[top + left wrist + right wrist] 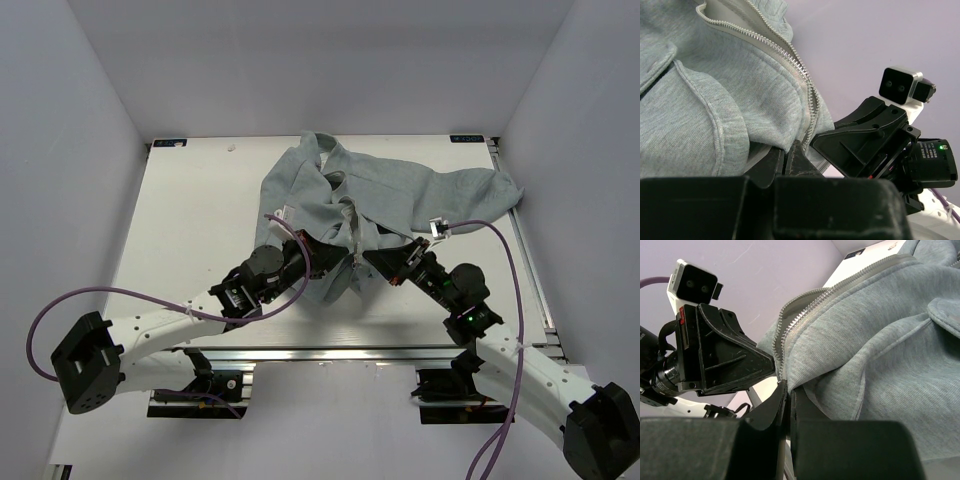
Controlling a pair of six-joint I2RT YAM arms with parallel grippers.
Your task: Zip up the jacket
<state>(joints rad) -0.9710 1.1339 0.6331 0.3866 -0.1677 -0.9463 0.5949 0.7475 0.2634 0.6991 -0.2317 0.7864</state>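
The grey-green fleece jacket (pixel 400 195) lies bunched at the back middle of the white table, its front open. My left gripper (pixel 336 261) and right gripper (pixel 373 262) meet at its near hem, close together. In the left wrist view my left gripper (pixel 789 152) is shut on the jacket's (pixel 715 90) edge, just below the silver zipper teeth (pixel 801 70). In the right wrist view my right gripper (pixel 789 390) is shut on the other front edge of the jacket (pixel 880 340), at the lower end of its zipper row (pixel 805 310). The slider is not visible.
The white table (pixel 200 220) is boxed in by pale walls on three sides. An aluminium rail (pixel 532 270) runs along its right edge and another along the front (pixel 330 352). Purple cables (pixel 110 295) loop off both arms.
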